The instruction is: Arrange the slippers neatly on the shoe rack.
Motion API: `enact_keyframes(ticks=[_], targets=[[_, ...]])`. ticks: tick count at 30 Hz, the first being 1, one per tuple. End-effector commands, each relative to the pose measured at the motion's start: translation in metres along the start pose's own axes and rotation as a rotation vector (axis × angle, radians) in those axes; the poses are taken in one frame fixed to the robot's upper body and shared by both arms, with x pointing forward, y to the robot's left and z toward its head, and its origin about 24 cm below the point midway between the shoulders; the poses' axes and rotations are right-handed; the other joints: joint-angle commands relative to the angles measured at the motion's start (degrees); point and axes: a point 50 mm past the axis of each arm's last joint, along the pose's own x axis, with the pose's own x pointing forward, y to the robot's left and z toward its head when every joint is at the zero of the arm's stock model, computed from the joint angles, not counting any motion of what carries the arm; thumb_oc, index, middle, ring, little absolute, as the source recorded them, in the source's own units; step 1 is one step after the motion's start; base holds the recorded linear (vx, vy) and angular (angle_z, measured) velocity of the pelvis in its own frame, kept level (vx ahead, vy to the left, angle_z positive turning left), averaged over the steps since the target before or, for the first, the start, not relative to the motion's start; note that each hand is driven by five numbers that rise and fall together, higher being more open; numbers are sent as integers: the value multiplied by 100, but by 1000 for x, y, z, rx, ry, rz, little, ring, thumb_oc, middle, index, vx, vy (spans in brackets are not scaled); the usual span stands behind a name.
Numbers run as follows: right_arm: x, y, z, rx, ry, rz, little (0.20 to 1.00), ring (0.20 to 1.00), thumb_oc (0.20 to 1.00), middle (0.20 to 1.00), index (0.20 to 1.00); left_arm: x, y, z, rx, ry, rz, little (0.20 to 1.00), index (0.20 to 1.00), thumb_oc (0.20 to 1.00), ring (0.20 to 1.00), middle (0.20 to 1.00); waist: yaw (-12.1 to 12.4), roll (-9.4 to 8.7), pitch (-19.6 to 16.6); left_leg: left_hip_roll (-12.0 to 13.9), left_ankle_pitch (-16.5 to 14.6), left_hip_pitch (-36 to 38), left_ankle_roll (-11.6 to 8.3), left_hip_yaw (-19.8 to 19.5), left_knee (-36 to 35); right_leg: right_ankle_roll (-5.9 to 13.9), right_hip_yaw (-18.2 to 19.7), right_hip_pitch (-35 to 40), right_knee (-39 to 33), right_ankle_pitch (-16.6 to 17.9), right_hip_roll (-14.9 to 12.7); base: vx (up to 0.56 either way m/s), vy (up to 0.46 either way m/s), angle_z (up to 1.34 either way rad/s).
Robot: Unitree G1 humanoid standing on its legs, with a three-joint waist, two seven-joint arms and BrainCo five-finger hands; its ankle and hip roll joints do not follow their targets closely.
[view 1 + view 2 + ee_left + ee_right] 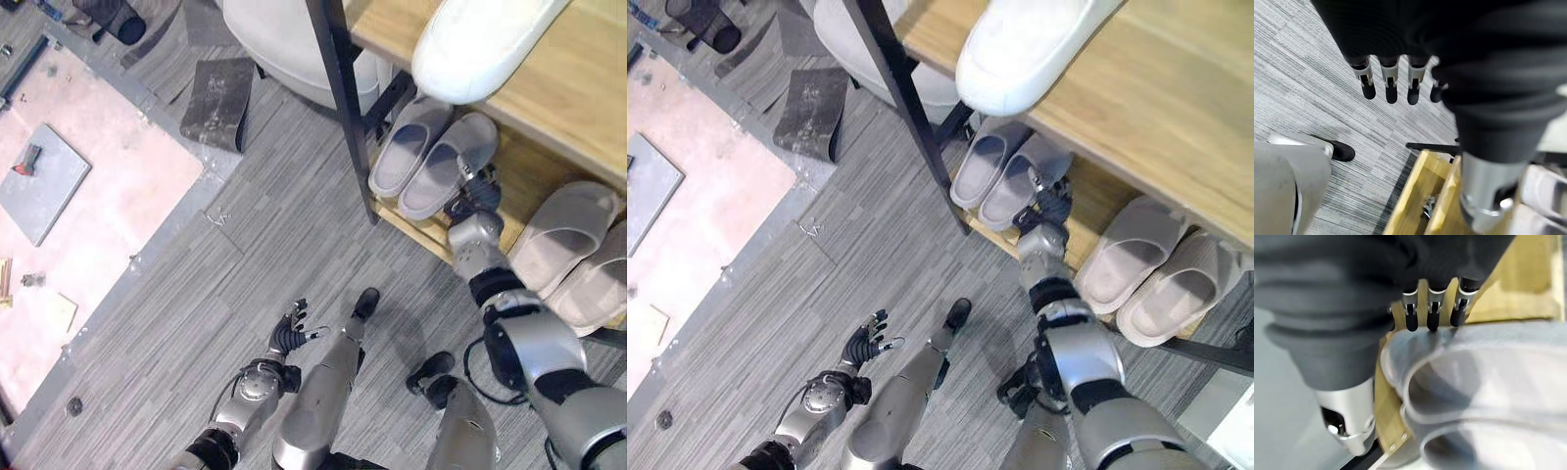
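Two pairs of slippers sit on the lower shelf of the shoe rack [431, 240], and a single white slipper [480, 39] rests on the wooden top shelf, its end hanging past the front edge. The left pair [431, 162] lies side by side just inside the black upright post [343, 108]; the other pair [578, 255] lies further to the robot's right on the same shelf.

At the near end of the left pair, the right hand [477, 196] is reaching in to the slipper beside the gap between the pairs. In its wrist view the fingers [1432, 316] run fairly straight with their dark tips on the slipper's rim, and nothing is visibly clasped, so this looks like a loose-fingered nudge to square the slipper up with its mate, though the thumb is hard to make out.

Well away from the rack, the left hand [291, 333] hangs low over the grey plank floor [196, 294], fingers spread loosely and holding nothing, probably parked clear of the work.

A judgement only: the lower shelf looks close to tidy, and the overhanging white slipper may need attention next.
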Motion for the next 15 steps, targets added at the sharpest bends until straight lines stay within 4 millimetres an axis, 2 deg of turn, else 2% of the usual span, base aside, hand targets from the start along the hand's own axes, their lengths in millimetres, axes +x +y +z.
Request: enact_keyframes(ticks=[1, 2, 3, 4, 5, 6, 7, 8, 9, 10, 11, 15], targets=[[-8, -12, -7, -85, -18, 77, 1000, 1000, 1000, 1000, 1000, 0, 10, 8, 19, -38, 2, 1000, 1000, 1000, 1000, 1000, -31, -420, -237, -61, -711, 442, 90, 267, 100, 442, 188, 806, -1494, 820, 247, 88, -13, -9], [-19, -26, -28, -167, 29, 92, 1000, 1000, 1000, 1000, 1000, -2, 13, 4, 16, -19, 17, 1000, 1000, 1000, 1000, 1000, -119, -518, -390, 25, -671, 662, 71, 324, -98, 452, 174, 1008, -1730, 889, 307, 88, -14, -10], [-20, -27, -30, -170, 32, 91, 1000, 1000, 1000, 1000, 1000, -3, 13, 2, 16, -15, 18, 1000, 1000, 1000, 1000, 1000, -127, -511, -397, 34, -658, 699, 68, 318, -132, 451, 164, 1048, -1768, 907, 322, 100, -13, -14], [-24, -42, -38, -232, 58, 81, 1000, 1000, 1000, 1000, 1000, -3, 17, 1, 8, -6, 32, 1000, 1000, 1000, 1000, 1000, -186, -566, -509, 73, -621, 821, 38, 370, -259, 475, 138, 1176, -1926, 951, 356, 28, 40, -19], [-36, -55, -51, -332, 79, 103, 1000, 1000, 1000, 1000, 1000, -6, 20, -3, -1, 7, 53, 1000, 1000, 1000, 1000, 1000, -305, -617, -688, 119, -413, 1020, 36, 451, -492, 452, 63, 1385, -2262, 1186, 421, 27, 43, -23], [-37, -56, -51, -333, 81, 102, 1000, 1000, 1000, 1000, 1000, -6, 20, -4, -1, 9, 54, 1000, 1000, 1000, 1000, 1000, -311, -613, -693, 122, -402, 1034, 36, 445, -511, 453, 54, 1404, -2288, 1201, 429, 41, 23, -25], [-50, -73, -61, -461, 109, 149, 1000, 1000, 1000, 1000, 1000, -10, 29, -5, -16, 9, 86, 1000, 1000, 1000, 1000, 1000, -460, -713, -888, 189, -356, 1282, 27, 568, -728, 485, 95, 1618, -2587, 1291, 533, 57, -23, -24], [-50, -73, -61, -462, 110, 149, 1000, 1000, 1000, 1000, 1000, -10, 29, -5, -16, 11, 86, 1000, 1000, 1000, 1000, 1000, -460, -710, -887, 194, -350, 1302, 26, 569, -744, 485, 95, 1637, -2606, 1301, 540, 112, -35, -28], [-62, -87, -64, -560, 116, 192, 1000, 1000, 1000, 1000, 1000, -13, 35, -7, -24, 20, 109, 1000, 1000, 1000, 1000, 1000, -593, -779, -1073, 255, -342, 1521, 20, 721, -903, 502, 208, 1771, -2808, 1368, 632, 57, -13, -33], [-62, -87, -64, -560, 116, 192, 1000, 1000, 1000, 1000, 1000, -13, 35, -8, -24, 20, 109, 1000, 1000, 1000, 1000, 1000, -593, -778, -1073, 255, -342, 1522, 20, 721, -904, 502, 209, 1772, -2808, 1368, 632, 105, -14, -37], [-77, -96, -63, -587, 112, 251, 1000, 1000, 1000, 1000, 1000, -14, 38, -9, -21, 26, 124, 1000, 1000, 1000, 1000, 1000, -770, -836, -1221, 312, -352, 1728, 16, 877, -1019, 514, 340, 1890, -2965, 1417, 690, 83, -11, -55], [-115, -119, -62, -712, 160, 460, 1000, 1000, 1000, 1000, 1000, -17, 39, 5, 54, -30, 51, 1000, 1000, 1000, 1000, 1000, -1046, -865, -1511, 382, -373, 2018, -2, 1119, -1177, 547, 537, 2067, -3246, 1494, 772, 68, -16, -60]])
